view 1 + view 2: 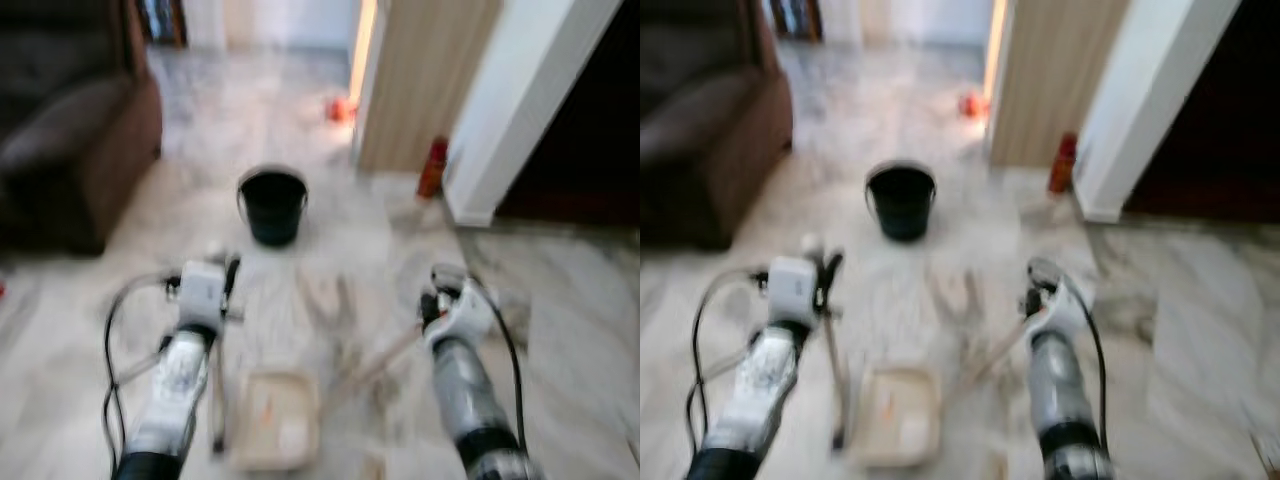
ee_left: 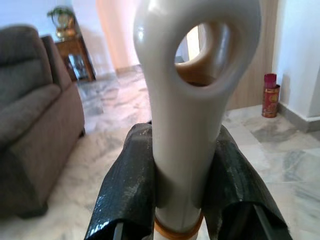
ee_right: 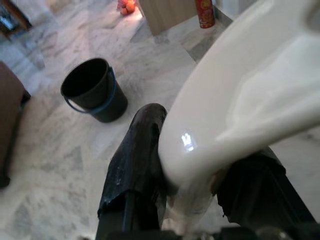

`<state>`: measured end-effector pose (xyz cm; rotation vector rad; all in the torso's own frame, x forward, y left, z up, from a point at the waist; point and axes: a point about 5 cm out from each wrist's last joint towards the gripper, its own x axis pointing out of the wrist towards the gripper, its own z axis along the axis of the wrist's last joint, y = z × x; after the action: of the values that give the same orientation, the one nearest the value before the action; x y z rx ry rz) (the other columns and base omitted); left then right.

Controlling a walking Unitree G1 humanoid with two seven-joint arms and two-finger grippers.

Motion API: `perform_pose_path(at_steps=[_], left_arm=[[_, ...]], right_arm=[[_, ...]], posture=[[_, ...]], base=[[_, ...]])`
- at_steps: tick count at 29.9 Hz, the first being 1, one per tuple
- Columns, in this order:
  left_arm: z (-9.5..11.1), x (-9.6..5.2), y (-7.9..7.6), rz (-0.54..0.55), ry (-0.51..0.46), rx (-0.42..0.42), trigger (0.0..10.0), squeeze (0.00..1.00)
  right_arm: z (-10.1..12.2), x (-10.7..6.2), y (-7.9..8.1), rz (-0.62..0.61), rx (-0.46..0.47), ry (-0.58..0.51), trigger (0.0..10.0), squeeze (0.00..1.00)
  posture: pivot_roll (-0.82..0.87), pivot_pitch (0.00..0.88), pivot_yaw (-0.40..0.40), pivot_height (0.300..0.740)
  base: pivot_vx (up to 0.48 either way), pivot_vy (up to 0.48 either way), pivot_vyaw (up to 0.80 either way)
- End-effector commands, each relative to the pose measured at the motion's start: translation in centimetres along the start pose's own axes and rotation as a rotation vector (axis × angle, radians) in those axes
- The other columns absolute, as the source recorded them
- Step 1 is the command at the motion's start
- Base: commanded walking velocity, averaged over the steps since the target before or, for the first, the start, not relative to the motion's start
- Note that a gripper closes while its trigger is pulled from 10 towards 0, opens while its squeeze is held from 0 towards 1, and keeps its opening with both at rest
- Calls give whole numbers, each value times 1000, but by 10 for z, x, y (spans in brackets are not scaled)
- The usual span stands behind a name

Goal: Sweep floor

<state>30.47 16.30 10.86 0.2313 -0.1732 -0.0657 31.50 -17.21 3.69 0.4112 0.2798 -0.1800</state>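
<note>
Left gripper [image 2: 182,195] grasps glossy cream broom handle [image 2: 192,100], looped end; right gripper [image 3: 200,175] clenched on cream dustpan handle [image 3: 240,105].

No text, label, brand or number can be read anywhere. The red can [image 2: 270,94] by the white wall carries gold markings, but they are too blurred to make out.

Bucket [image 1: 272,205] ahead of me on floor [image 1: 580,300], sofa [image 1: 70,140] to its left, can [image 1: 432,168] right by wall, dustpan [image 1: 275,418] nearest between my arms
</note>
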Motion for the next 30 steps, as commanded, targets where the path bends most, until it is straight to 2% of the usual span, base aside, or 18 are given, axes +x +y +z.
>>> perform_pose_path(at_steps=[1, 12, 22, 30], left_arm=[[9, 4, -6, -16, -45, -12, 10000, 0], [10, 5, -7, -25, -48, -12, 10000, 0], [9, 4, -7, -26, -44, -12, 10000, 0], [9, 4, -7, -22, -43, -12, 10000, 0]], right_arm=[[13, 3, 3, 10, 4, -53, 10000, 0], [14, 3, 4, 18, -3, -64, 10000, 0], [12, 2, 9, 42, -26, -60, 10000, 0], [11, 1, 7, 42, -27, -55, 10000, 0]], posture=[[48, 0, -48, 740], [47, 0, -45, 740], [48, 0, -45, 740], [47, 0, -45, 740]], base=[[281, 0, 575], [280, 0, 92], [281, 0, 608], [280, 0, 550]])
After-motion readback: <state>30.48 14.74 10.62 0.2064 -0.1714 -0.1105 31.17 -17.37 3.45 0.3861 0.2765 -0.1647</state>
